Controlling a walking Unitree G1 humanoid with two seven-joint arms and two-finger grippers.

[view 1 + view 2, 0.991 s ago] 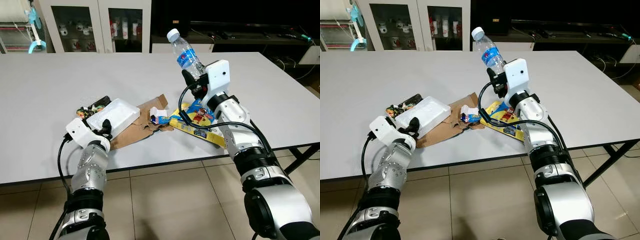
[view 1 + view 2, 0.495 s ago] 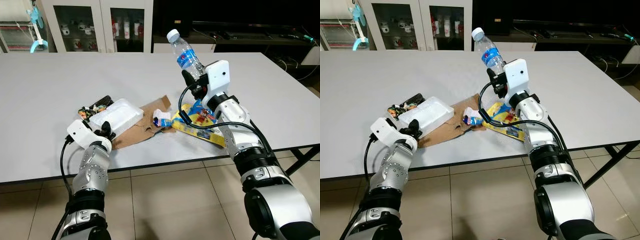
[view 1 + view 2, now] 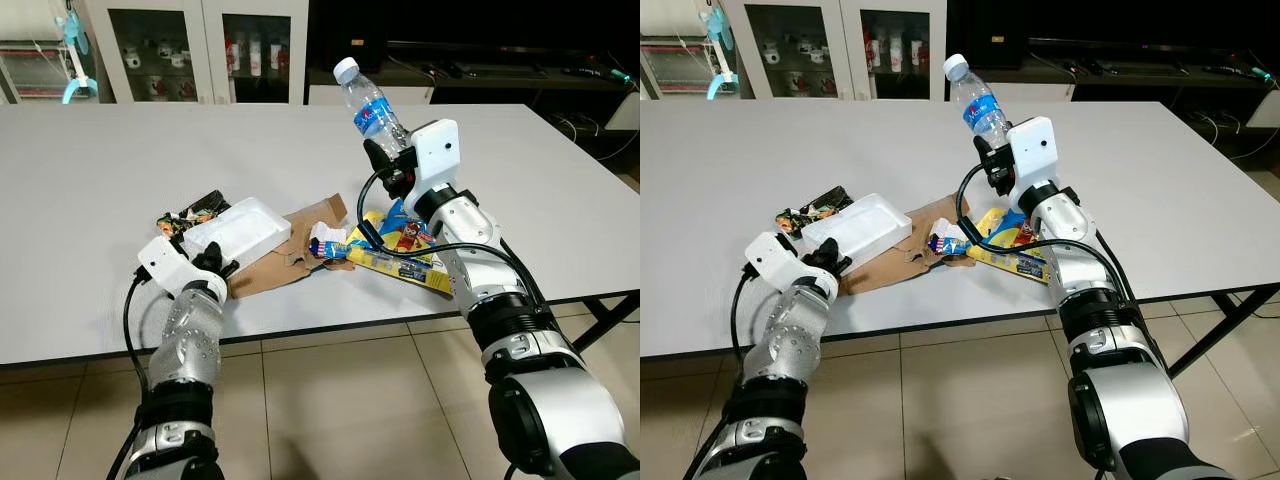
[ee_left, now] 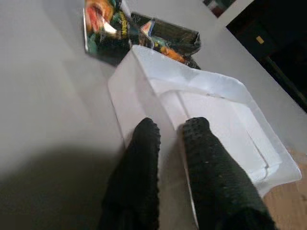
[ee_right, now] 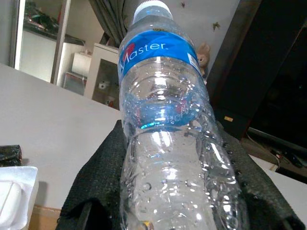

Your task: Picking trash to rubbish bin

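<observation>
Both grippers loaded with trash, nothing binned yet

The left gripper (image 4: 168,143) pinches the near wall of the shallow white foam tray (image 3: 238,228), one finger inside, one outside, and has dragged it a little toward the table (image 3: 90,180) edge since a second ago, so the torn brown cardboard (image 3: 285,262) beside it has shifted too; the yellow snack wrapper (image 3: 400,262) lies flatter; the right gripper (image 3: 385,158) stays clamped on the clear plastic water bottle (image 3: 372,110), held raised and tilted as before; I judge carrying to a bin comes next.

Foam tray (image 3: 247,226) left of cardboard (image 3: 290,262)
</observation>
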